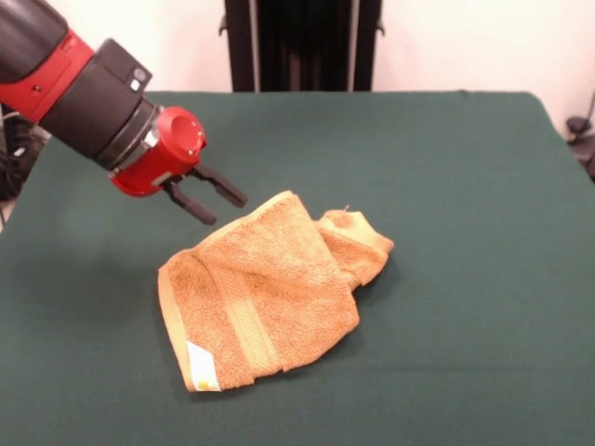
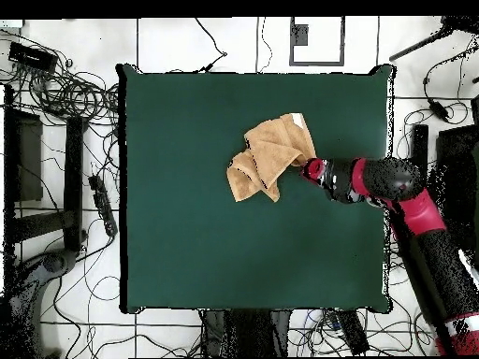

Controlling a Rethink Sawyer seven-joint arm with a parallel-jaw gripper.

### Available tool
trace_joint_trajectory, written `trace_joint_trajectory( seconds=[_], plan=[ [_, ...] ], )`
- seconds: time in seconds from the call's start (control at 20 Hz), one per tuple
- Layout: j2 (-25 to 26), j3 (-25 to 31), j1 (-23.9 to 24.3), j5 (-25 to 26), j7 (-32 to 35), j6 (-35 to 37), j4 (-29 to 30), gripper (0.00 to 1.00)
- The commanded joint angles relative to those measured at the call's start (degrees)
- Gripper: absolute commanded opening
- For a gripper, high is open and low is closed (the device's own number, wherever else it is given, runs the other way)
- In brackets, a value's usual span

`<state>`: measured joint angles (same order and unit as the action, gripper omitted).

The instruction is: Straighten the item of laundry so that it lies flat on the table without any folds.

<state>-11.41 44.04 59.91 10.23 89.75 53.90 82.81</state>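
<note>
The orange-tan towel (image 1: 265, 288) lies crumpled on the dark green table (image 1: 465, 279), folded over itself with a bunched corner at its right side and a small white label (image 1: 204, 365) at the near left corner. A woven band runs across its near half. My gripper (image 1: 223, 206) hangs just off the towel's upper left edge, fingers open with nothing between them. From overhead the towel (image 2: 269, 155) sits right of the table's (image 2: 187, 234) centre, and the gripper (image 2: 301, 169) reaches in from the right, touching or nearly touching its edge.
The red and black arm (image 1: 84, 88) slants in from the upper left. Cables and equipment (image 2: 65, 140) lie on the floor around the table. Green cloth stretches wide on all sides of the towel.
</note>
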Motion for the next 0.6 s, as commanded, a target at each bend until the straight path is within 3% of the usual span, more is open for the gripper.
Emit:
trace_joint_trajectory(
  seconds=[0.05, 0.6],
  plan=[
    [6.22, 1.23, -3.07, 2.74, -7.68, -5.77, -2.3, 1.0],
    [8.04, 1.69, -1.95, 4.02, -7.1, -8.47, -1.11, 1.0]
  ],
)
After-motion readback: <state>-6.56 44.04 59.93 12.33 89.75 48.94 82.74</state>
